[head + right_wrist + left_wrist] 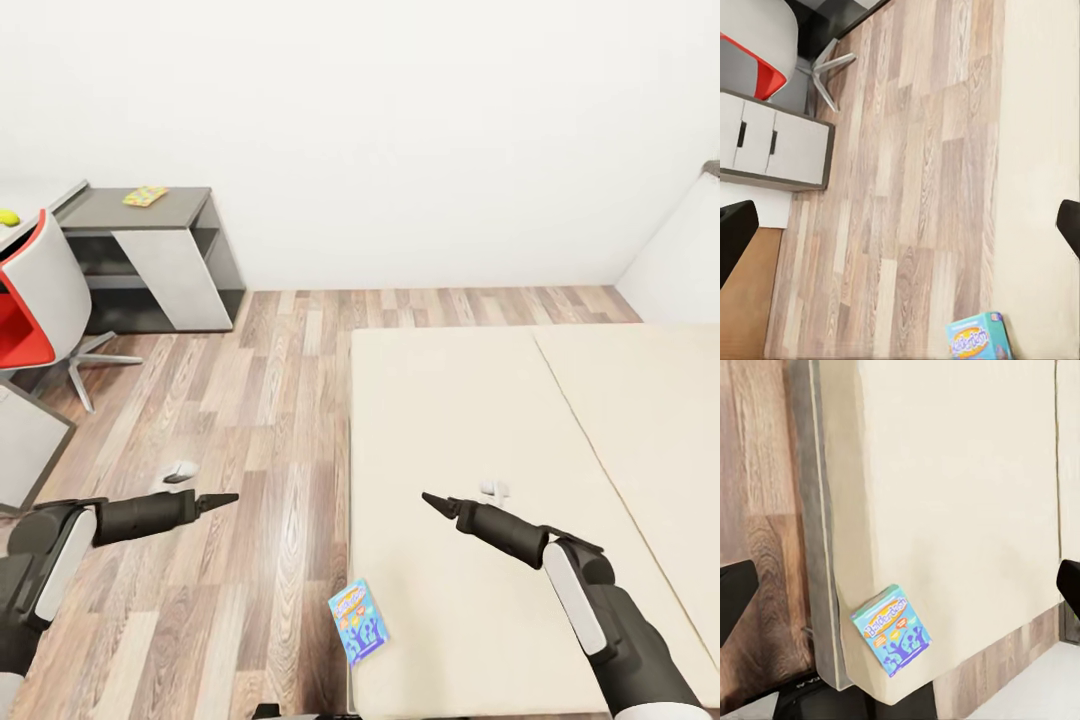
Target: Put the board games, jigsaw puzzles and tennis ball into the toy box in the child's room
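Right below you, the board game box [359, 621] sits at the near corner of the bed [520, 480], lying flat at the mattress border, partly overhanging toward the wooden floor [250, 420]; your base is drawn up close, probably so either arm can reach it. Your left gripper [222, 499] hangs over the floor beside the bed and your right gripper [436, 500] over the mattress, both well above the box and holding nothing. In the head view the fingers look drawn to a point, yet each wrist view has its dark fingertips [735, 592] [733, 232] at opposite edges, so I judge both jaws spread wide. The left wrist view gives you the box lid's blue artwork and the mattress piping; the right wrist view instead catches the drawer unit [772, 146] and the chair base [829, 71]. Farther off, the head view shows the red chair [30, 300], the tennis ball [8, 216] and a colourful flat toy [146, 195] on the grey table [150, 250].
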Motion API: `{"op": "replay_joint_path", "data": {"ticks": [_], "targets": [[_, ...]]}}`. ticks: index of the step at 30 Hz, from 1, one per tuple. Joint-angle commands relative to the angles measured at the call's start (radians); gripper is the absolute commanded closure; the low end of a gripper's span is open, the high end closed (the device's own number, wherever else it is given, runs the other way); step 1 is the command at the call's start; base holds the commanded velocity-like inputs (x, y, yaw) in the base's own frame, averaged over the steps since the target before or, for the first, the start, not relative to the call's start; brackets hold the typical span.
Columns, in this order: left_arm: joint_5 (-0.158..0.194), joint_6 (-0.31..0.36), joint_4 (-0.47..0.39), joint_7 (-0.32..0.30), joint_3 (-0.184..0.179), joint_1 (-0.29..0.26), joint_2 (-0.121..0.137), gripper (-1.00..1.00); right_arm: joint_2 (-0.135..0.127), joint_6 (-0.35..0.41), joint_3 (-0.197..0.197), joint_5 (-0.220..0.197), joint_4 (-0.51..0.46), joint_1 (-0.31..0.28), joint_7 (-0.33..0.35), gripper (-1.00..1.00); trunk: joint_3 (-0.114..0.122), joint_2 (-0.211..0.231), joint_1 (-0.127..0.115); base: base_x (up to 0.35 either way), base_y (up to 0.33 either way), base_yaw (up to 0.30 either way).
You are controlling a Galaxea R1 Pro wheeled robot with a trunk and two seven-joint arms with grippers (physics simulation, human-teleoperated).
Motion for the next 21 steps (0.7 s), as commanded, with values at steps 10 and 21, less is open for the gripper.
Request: {"op": "replay_joint_path", "data": {"ticks": [10, 21], "targets": [[-0.004, 0.004, 0.001, 0.1, 0.001, -0.002, -0.022, -1.0, -0.002, -0.035, -0.003, 0.014, 0.015, -0.001, -0.004, -1.0, 0.015, -0.002, 0.001, 0.0, 0.0, 0.0], [-0.005, 0.004, 0.001, 0.146, 0.0, -0.002, -0.029, -1.0, -0.001, -0.041, -0.002, 0.015, 0.024, -0.001, -0.049, -1.0, 0.033, -0.002, 0.001, 0.0, 0.0, 0.0]]}}
